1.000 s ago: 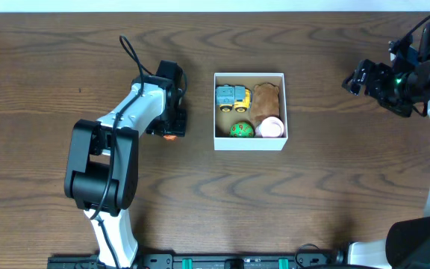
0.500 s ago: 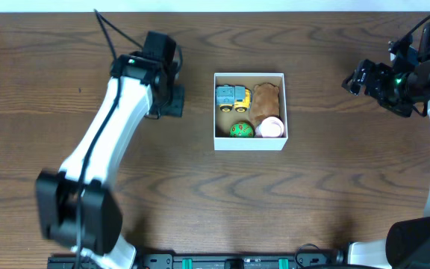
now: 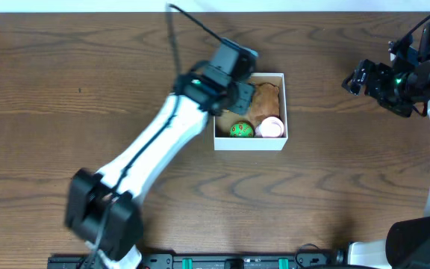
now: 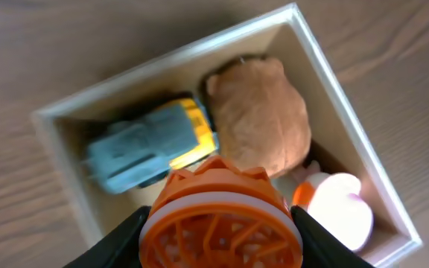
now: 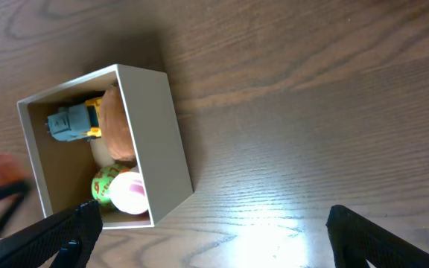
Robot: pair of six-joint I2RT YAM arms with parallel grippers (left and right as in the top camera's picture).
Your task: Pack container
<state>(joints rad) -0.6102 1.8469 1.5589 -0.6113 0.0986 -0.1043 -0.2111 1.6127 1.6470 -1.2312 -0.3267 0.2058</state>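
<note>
Jaws of the left gripper [image 4: 220,249] are pinching an orange wheel-shaped toy [image 4: 218,205] above the container [image 3: 250,142], while the right gripper [image 5: 214,216] is hanging spread wide, well apart.

Overhead view: a dark brown wood-grain table [image 3: 334,194]. A green ball [image 3: 240,130] (patterned, the detail too small to read) lies at 9 o'clock of a pink-and-white round cup [image 3: 272,128], just beside it. A brown plush animal [image 3: 267,97] lies at 12 o'clock of the cup, against it.

Left wrist view: a blue-grey and yellow toy truck [image 4: 144,152] lies at 9 o'clock of the plush animal, just beside it. An orange wheel-shaped toy [image 4: 218,223], spoked and ringed by a white band, sits nearest the camera at 6 o'clock of both and overlaps the truck's lower edge.
</note>
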